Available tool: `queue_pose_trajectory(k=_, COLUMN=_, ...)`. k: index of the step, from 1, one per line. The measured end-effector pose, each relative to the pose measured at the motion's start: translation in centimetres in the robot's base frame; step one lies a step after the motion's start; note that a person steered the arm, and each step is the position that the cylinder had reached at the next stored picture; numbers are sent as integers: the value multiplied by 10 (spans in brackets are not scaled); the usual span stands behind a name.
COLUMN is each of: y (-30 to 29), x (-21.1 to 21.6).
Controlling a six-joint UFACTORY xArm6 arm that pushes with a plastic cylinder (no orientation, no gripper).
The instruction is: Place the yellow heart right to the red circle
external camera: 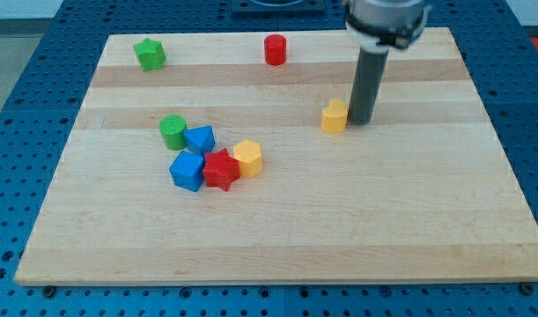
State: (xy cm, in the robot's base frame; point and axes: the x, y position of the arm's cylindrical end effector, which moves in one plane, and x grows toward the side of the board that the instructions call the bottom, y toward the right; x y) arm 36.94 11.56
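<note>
The yellow heart (335, 115) lies right of the board's middle, in its upper half. The red circle (275, 49) stands near the top edge, up and to the left of the heart. My tip (360, 121) rests on the board just right of the yellow heart, touching or nearly touching its right side. The dark rod rises from there to the arm's end at the view's top.
A green star (150, 55) sits at the top left. A cluster lies left of centre: a green cylinder (173, 131), a blue block (200, 139), a blue cube (187, 170), a red star (221, 169) and a yellow hexagon (247, 158). The wooden board (277, 238) ends at blue pegboard.
</note>
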Motion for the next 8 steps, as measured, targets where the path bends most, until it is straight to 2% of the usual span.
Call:
queue_pose_trajectory(k=1, y=3, x=-36)
queue_pose_trajectory(k=2, y=4, x=-27)
queue_pose_trajectory(k=3, y=31, x=48)
queue_pose_trajectory(k=4, y=33, x=51)
queue_pose_trajectory(k=5, y=-3, x=81)
queue_pose_trajectory(k=6, y=-60, x=88)
queue_pose_trajectory(k=7, y=-69, x=96)
queue_pose_trajectory(k=8, y=-60, x=41)
